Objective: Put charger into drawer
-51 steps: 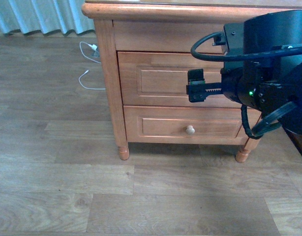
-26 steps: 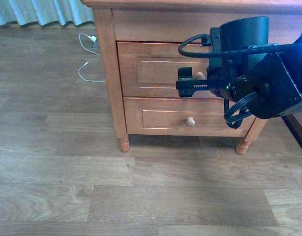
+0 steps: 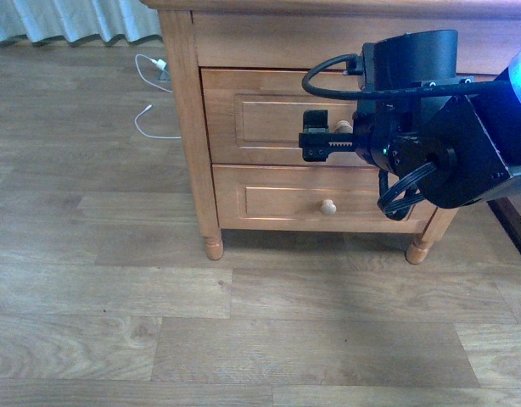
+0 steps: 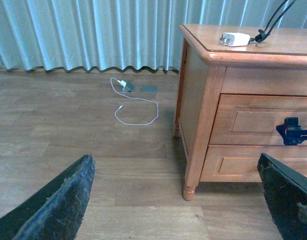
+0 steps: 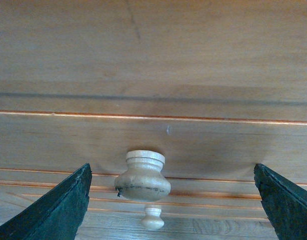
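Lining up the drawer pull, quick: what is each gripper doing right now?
Left gripper: open, holding nothing.
Right gripper: open, the knob in line between its fingers, not gripped.

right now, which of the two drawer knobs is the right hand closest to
The knob on the taller upper drawer: it sits right in front of the open right hand, not yet gripped. The other knob, on the shallower drawer, is lower.

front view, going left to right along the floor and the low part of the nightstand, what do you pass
white cable on the floor → nightstand's left front leg → shallow drawer's knob → nightstand's right front leg
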Controlling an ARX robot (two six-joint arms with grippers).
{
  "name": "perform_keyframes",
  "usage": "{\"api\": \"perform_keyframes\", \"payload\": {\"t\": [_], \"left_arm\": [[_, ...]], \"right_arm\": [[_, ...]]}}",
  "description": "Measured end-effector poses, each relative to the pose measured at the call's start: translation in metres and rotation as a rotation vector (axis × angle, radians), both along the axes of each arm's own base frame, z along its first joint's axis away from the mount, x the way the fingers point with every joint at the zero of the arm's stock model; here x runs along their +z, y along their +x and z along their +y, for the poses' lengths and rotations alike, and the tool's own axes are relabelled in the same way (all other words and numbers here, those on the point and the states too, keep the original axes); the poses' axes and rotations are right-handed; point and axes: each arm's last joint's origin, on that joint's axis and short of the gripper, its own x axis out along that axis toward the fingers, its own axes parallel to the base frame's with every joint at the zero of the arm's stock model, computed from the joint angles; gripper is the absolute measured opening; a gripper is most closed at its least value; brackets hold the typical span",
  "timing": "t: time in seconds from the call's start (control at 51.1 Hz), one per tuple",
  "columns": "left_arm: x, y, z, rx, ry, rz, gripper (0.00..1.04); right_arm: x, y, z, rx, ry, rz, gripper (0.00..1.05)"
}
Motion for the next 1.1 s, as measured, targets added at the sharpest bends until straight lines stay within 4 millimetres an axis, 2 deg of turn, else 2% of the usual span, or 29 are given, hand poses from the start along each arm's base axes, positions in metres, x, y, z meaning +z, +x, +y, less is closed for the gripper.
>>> {"api": "perform_keyframes", "payload": {"t": [0.47, 0.744, 0.861, 0.998, 1.096], "left_arm": [[0.000, 0.000, 0.000, 0.000, 0.000, 0.000, 0.99], [0.000, 0.000, 0.000, 0.000, 0.000, 0.000, 0.99], [0.000, 0.000, 0.000, 0.000, 0.000, 0.000, 0.99], [0.000, 0.000, 0.000, 0.000, 0.000, 0.000, 0.99], [0.000, 0.000, 0.000, 0.000, 0.000, 0.000, 0.99]], "right_arm": [[0.003, -0.003, 0.004, 0.032, 0.003, -0.005, 0.25], [0.008, -0.020, 0.000, 0.059, 0.026, 0.047, 0.22], [0.013, -0.050, -0.006, 0.072, 0.048, 0.122, 0.22], [0.020, -0.074, -0.012, 0.091, 0.050, 0.204, 0.21], [0.027, -0.106, -0.015, 0.137, 0.042, 0.279, 0.21]]}}
